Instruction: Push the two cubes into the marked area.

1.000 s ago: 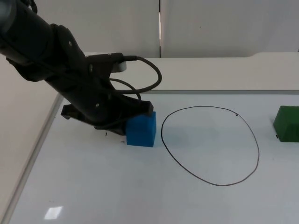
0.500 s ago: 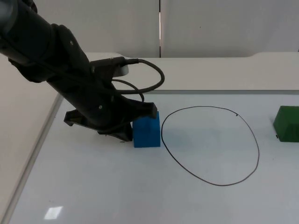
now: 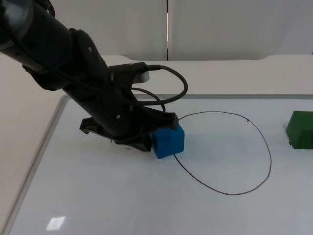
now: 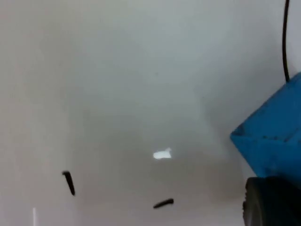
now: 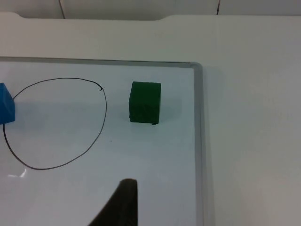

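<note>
Two cubes: blue cube (image 3: 168, 141) against left claw (image 3: 149, 139), grip unreadable; green cube (image 3: 300, 129) apart.

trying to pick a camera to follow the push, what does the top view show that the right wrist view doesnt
Only the top view has the left gripper pressed against the blue cube. Only the right wrist view has the green cube whole, apart from the drawn circle, plus the whiteboard's far edge. Both show the blue cube crossing the line and the green cube outside it.
</note>
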Controlling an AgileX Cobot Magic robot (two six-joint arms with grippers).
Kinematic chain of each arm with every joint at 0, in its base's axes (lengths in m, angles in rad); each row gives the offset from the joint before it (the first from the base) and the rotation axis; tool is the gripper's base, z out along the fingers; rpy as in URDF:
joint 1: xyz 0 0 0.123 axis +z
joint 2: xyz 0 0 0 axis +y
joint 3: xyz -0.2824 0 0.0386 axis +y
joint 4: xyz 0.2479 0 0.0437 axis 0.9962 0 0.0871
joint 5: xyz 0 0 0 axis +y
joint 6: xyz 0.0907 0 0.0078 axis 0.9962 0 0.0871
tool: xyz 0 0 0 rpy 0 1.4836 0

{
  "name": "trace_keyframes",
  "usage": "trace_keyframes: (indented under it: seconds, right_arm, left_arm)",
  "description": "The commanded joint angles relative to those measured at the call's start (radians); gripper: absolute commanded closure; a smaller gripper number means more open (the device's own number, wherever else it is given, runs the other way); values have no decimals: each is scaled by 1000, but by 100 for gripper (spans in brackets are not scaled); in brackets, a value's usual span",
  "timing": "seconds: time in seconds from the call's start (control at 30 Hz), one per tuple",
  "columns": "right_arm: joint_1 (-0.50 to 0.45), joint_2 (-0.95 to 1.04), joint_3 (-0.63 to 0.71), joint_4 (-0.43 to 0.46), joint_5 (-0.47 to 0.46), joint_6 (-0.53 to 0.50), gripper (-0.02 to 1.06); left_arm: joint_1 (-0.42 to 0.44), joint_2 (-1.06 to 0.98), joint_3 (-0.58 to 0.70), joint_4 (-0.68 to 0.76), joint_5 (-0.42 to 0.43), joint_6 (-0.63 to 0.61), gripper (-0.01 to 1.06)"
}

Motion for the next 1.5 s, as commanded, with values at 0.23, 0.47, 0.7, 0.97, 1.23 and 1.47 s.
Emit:
trace_keyframes:
  seconds: [0.23,0.47,0.7,0.97,1.23,1.47]
  right_arm:
    - [-6,-2,2,-5,-5,-7,-1]
    - [-6,-2,2,-5,-5,-7,-1]
    - [-6,-2,2,-5,-5,-7,-1]
    - [-6,-2,2,-5,-5,-7,-1]
    - [-6,-2,2,-5,-5,-7,-1]
    - [-6,-2,2,-5,-5,-7,-1]
  left_arm:
    - [-3,-2,-4,-14,-33,-5,105]
    - [-3,-2,-5,-10,-48,6,105]
    - [-14,4,-26,-10,-45,6,105]
    - [-37,8,-26,-10,-81,20,105]
    - [-37,8,-26,6,-103,27,105]
    - [-61,9,-26,9,-111,27,105]
